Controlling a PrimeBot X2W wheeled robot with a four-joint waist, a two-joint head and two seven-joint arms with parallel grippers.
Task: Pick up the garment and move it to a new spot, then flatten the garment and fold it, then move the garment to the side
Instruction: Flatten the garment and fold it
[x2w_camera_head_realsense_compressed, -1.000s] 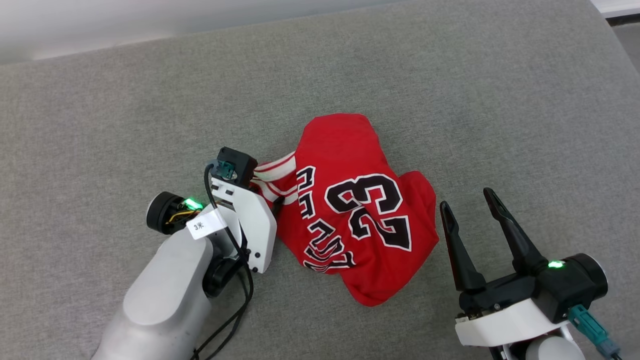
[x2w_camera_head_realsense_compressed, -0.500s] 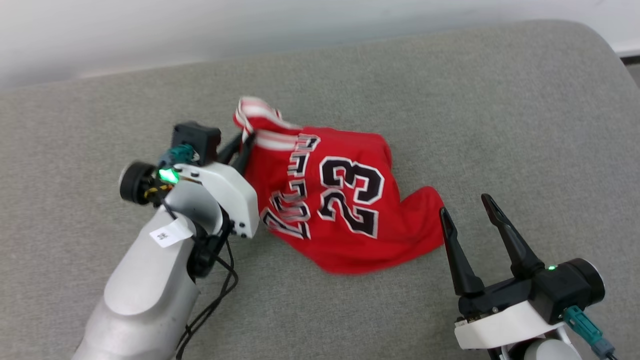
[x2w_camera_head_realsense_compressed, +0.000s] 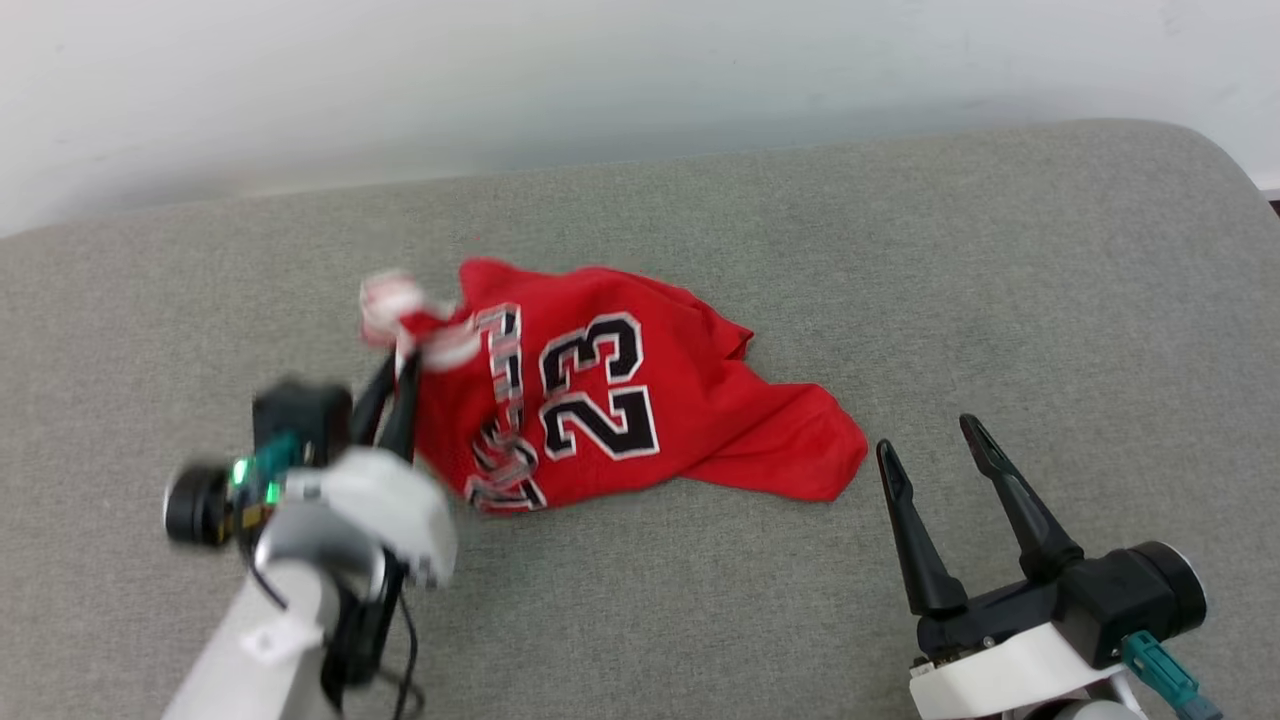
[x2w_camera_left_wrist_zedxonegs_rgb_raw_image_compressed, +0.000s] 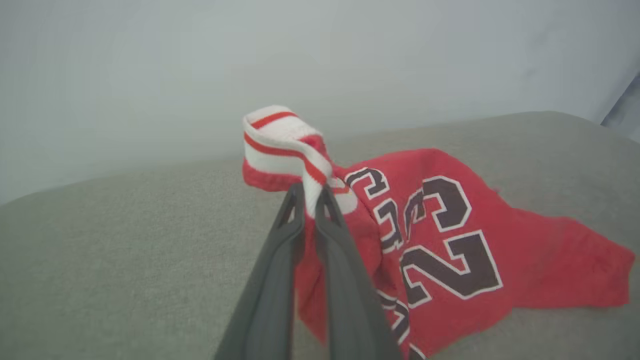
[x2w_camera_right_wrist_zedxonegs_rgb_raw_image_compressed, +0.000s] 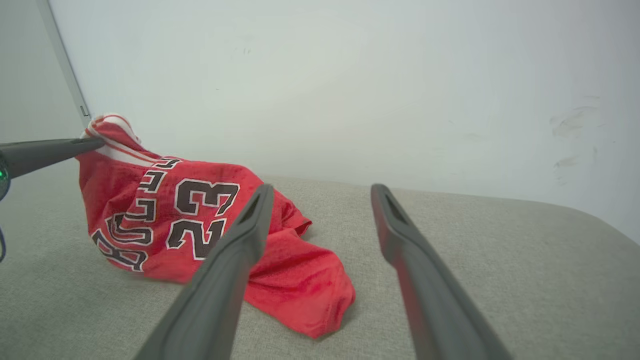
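Red jersey cloth with a black, white-edged 23 is what you are working on: the garment (x2w_camera_head_realsense_compressed: 620, 400) lies crumpled near the middle of the grey cushioned surface (x2w_camera_head_realsense_compressed: 950, 250). Its number faces up and a plain red corner trails toward your right side. Its red-and-white striped trim (x2w_camera_left_wrist_zedxonegs_rgb_raw_image_compressed: 280, 145) is raised off the surface. The rest of the cloth hangs down from it and rests on the grey fabric.

Your left jaws are pinched narrow on that trim, the two dark fingers (x2w_camera_left_wrist_zedxonegs_rgb_raw_image_compressed: 277, 265) nearly touching, with the striped band squeezed between their tips. In the head view they are blurred. Your right jaws stand wide and hold nothing. Their fingers (x2w_camera_head_realsense_compressed: 915, 540) point up just beside the garment's trailing red corner, apart from it. A pale wall (x2w_camera_head_realsense_compressed: 600, 80) rises behind the surface.
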